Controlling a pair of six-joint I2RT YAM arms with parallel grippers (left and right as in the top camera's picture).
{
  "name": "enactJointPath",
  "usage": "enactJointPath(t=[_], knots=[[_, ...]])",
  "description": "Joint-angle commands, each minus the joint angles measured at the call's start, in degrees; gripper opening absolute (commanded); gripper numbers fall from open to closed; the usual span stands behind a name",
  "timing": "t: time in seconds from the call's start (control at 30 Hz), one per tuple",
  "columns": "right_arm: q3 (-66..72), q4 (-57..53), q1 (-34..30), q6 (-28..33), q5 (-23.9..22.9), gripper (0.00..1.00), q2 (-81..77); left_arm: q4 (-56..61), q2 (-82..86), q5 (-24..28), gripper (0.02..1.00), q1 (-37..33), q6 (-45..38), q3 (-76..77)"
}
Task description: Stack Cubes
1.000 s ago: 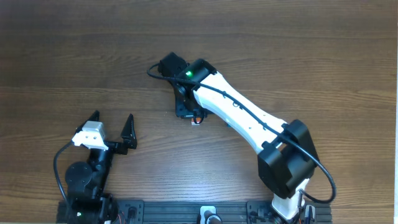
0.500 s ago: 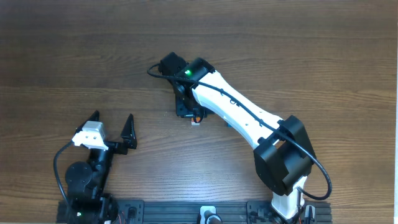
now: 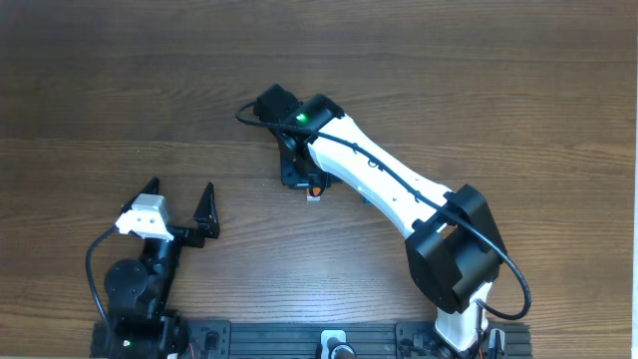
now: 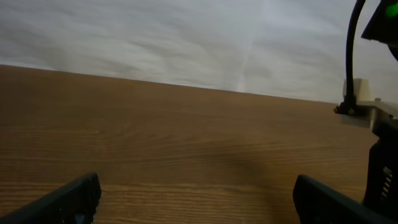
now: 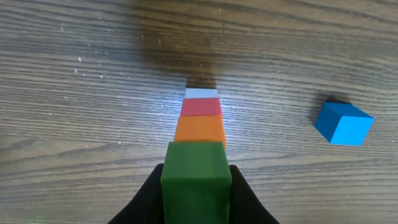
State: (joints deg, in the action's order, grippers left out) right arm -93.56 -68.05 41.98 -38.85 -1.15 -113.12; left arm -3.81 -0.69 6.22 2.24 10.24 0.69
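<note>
Two arms on a wooden desk (image 3: 478,80).

Left side: left gripper (image 3: 180,189) is held high near the desk's front-left corner, close to its own base. Fingers spread wide, nothing between them. The left wrist view shows bare wood grain between the two finger ends.

Middle of desk: the right arm (image 3: 389,189) reaches from the front-right corner diagonally to about the desk's centre. Right gripper (image 5: 197,194) points straight down over a column of cubes. Its fingers are closed against both sides of a green cube (image 5: 196,167), which tops the column. Directly beneath, in line: orange cube (image 5: 199,130), then red cube (image 5: 201,107), then white cube (image 5: 202,93) on the wood. Cannot tell whether the green cube's underside rests fully on the orange one. From above, the gripper body hides most of the column; a sliver of orange and white shows at its edge.

Right of the column: a blue cube (image 5: 343,122) lies alone on the desk, near the stack but apart from it, turned slightly askew to the grain.
</note>
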Motion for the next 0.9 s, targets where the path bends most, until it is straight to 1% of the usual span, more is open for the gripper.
enactJointPath(t=[0.03,0.73,0.83,0.9], knots=[[0.5,0.2,0.0,-0.3,0.3,0.009,-0.5,0.0,0.5,0.0,0.996,0.1,-0.8,-0.4],[2.8,1.9,0.1,-1.2,0.2,0.027,-0.5,0.0,0.5,0.0,0.998,0.1,-0.8,-0.4],[3.2,2.1,0.1,-1.4,0.3,0.062,-0.5,0.0,0.5,0.0,1.0,0.1,-0.8,-0.4],[3.3,2.2,0.1,-1.4,0.3,0.132,-0.5,0.0,0.5,0.0,1.0,0.1,-0.8,-0.4]])
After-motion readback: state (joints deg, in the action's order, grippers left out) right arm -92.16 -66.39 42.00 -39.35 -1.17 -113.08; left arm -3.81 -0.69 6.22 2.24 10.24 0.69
